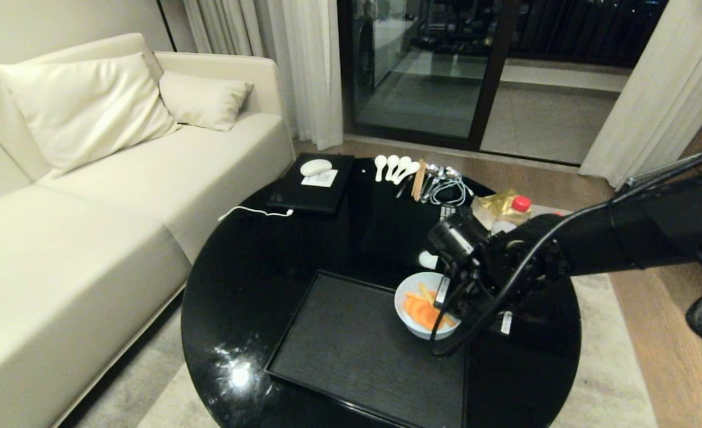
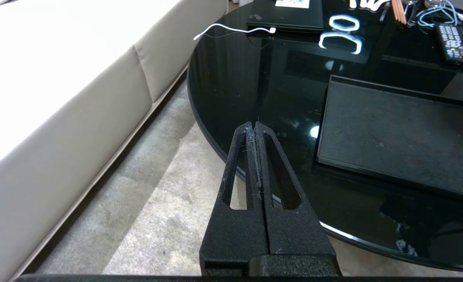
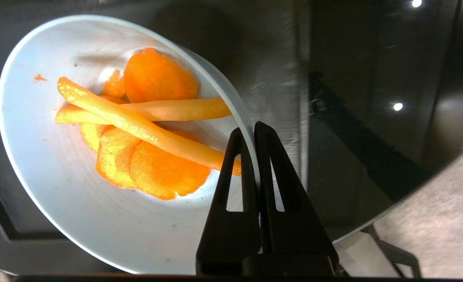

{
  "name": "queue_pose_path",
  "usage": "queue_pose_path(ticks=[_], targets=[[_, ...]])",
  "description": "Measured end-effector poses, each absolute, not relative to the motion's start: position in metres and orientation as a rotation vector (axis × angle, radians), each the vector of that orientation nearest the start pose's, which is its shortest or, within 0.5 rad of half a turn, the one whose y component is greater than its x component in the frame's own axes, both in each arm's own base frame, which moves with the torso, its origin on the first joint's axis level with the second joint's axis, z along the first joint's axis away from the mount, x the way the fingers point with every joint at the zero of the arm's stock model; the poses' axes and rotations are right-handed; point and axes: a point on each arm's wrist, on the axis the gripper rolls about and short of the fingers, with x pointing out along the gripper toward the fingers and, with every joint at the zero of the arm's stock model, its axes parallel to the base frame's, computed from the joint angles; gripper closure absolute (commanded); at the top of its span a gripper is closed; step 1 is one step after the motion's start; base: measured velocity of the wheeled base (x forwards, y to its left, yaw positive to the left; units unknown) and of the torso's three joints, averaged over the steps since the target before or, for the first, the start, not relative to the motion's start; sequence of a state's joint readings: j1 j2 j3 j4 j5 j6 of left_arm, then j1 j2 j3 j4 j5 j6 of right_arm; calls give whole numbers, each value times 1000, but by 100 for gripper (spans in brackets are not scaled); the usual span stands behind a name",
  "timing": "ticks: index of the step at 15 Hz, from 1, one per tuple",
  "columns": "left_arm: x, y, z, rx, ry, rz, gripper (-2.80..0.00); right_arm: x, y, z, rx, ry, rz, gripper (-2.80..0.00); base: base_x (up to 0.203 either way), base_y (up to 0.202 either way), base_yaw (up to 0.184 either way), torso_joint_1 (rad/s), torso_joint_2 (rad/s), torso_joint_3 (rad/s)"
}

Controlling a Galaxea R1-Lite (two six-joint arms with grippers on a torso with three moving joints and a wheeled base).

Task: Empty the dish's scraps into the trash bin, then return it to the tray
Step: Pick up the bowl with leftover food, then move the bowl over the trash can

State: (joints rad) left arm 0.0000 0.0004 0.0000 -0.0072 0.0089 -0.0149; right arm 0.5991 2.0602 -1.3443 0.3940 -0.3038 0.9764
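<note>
right hand [image 3: 255, 156] pinched on the rim of the dish [image 3: 98, 219], one finger inside the wall and one outside, with nothing else between them. i read the dish as a small, rigid glazed bowl: light even with its load, smooth enough to slip in a thin rim pinch, and likely to chip if it drops on the glass table [image 1: 255, 279]. the rim is the only sensible place to hold it, and i have it on the side facing the arm. the scraps [image 3: 145, 133], orange slices and long strips, lie loose in the bottom and look moist; i judge they will slide out together once i tilt. in the head view the dish [image 1: 413, 324] sits at the far right corner of the tray [image 1: 356, 351], directly under the right hand [image 1: 446, 300]; whether it is lifted clear i cannot tell. the trash bin is in none of the views. left hand [image 2: 256, 129] closed on nothing, parked off the table's near edge.
</note>
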Motion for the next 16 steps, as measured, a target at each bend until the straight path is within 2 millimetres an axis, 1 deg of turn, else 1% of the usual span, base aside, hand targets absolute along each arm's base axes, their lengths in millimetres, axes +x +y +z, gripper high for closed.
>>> queue_pose_path(ticks=[2, 5, 10, 12, 16], targets=[[-23, 0, 76, -15, -7, 9, 0, 305, 186, 125, 441, 988, -269, 0, 0, 0, 0, 0, 0, 0], [-23, 0, 76, -15, -7, 9, 0, 292, 156, 134, 467, 980, -326, 0, 0, 0, 0, 0, 0, 0], [-23, 0, 76, -15, -7, 9, 0, 252, 107, 142, 491, 980, -411, 0, 0, 0, 0, 0, 0, 0], [-23, 0, 76, -15, -7, 8, 0, 237, 92, 145, 496, 973, -431, 0, 0, 0, 0, 0, 0, 0], [-23, 0, 76, -15, -7, 8, 0, 205, 63, 143, 472, 978, -463, 0, 0, 0, 0, 0, 0, 0]])
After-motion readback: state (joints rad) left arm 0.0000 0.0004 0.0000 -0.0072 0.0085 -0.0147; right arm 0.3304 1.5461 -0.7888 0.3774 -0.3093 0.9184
